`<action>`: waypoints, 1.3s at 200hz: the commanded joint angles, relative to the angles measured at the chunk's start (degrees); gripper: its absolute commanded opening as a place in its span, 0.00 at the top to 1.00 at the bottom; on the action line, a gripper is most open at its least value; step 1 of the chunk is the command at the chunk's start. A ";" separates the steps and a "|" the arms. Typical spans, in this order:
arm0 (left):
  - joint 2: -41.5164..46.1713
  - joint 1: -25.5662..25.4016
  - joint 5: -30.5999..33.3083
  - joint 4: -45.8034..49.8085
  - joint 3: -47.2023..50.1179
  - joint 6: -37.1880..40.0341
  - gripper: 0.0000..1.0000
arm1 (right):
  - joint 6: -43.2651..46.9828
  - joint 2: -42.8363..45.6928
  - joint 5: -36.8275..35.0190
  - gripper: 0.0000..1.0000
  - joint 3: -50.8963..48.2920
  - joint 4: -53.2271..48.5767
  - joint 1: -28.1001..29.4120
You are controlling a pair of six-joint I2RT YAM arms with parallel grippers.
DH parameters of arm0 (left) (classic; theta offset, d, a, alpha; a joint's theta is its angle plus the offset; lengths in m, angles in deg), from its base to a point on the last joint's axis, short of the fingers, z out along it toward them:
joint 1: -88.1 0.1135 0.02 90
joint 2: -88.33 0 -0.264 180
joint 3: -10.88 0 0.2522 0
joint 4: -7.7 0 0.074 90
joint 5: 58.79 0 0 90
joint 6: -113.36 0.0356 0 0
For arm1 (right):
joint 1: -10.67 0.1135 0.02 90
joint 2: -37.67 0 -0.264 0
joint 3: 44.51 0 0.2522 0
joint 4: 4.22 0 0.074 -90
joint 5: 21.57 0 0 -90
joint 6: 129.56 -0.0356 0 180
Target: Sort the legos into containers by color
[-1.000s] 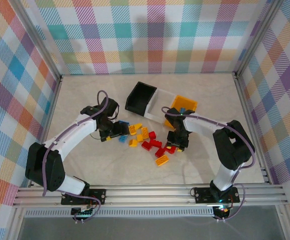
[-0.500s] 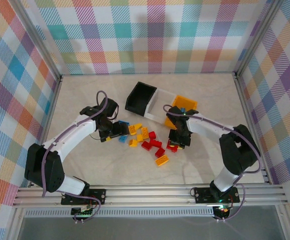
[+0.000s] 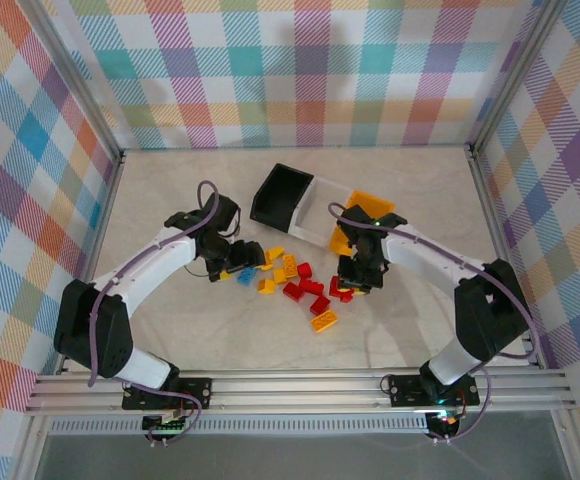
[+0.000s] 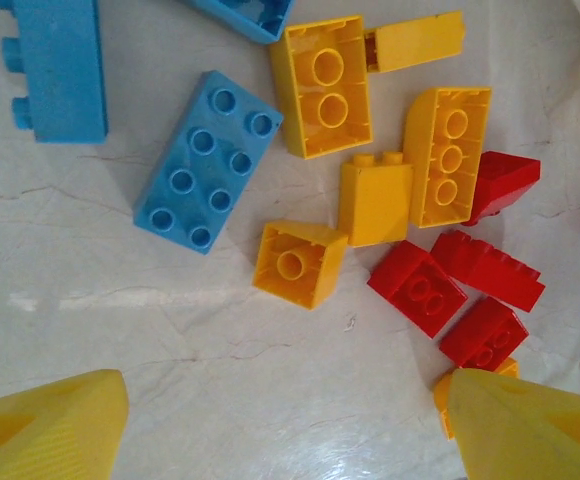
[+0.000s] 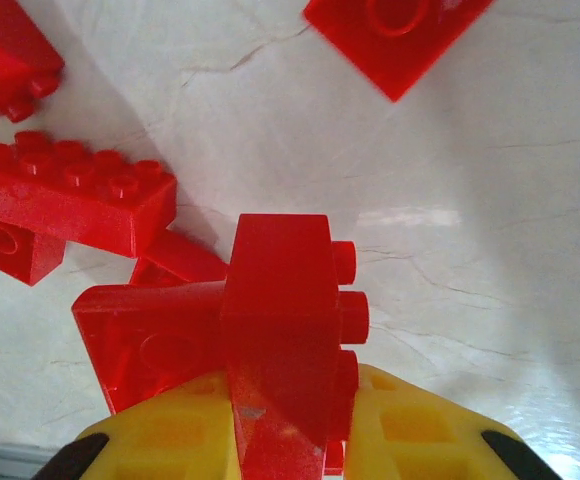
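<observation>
Red, blue and yellow-orange legos (image 3: 292, 280) lie scattered mid-table between my two grippers. My right gripper (image 3: 354, 283) is shut on a red brick (image 5: 280, 320), which sits pinched between the yellow fingers (image 5: 160, 440), studs pointing right. More red bricks (image 5: 70, 200) lie just to its left. My left gripper (image 3: 232, 262) is open over bare table at the pile's left edge. In front of its fingertips (image 4: 55, 425) lie a blue brick (image 4: 210, 160), yellow bricks (image 4: 375, 200) and red ones (image 4: 417, 288). The containers stand behind: black (image 3: 282, 195), white (image 3: 325, 207), yellow-orange (image 3: 368, 210).
A blue brick (image 3: 244, 275) lies by the left gripper and a yellow one (image 3: 322, 321) nearest the front. Metal frame posts (image 3: 490, 190) and checked walls close in the table. Bare tabletop (image 3: 170, 340) stretches along the front and left.
The right gripper has closed on the red brick and its arm has straightened out a little. The left gripper has drifted slightly right toward the pile, still open.
</observation>
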 commanded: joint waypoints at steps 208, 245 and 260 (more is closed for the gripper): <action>-2.48 0.80 -1.08 2.66 -1.81 2.07 0.15 | 6.47 -3.00 -1.22 0.59 -3.91 0.42 -2.49; -3.59 0.80 -1.58 2.25 -2.22 2.08 0.15 | 6.44 -1.88 -1.05 0.55 -4.97 0.65 -3.18; -3.83 0.83 -1.67 2.34 -2.40 2.24 0.15 | 6.71 -2.65 -1.08 0.55 -4.91 0.70 -3.37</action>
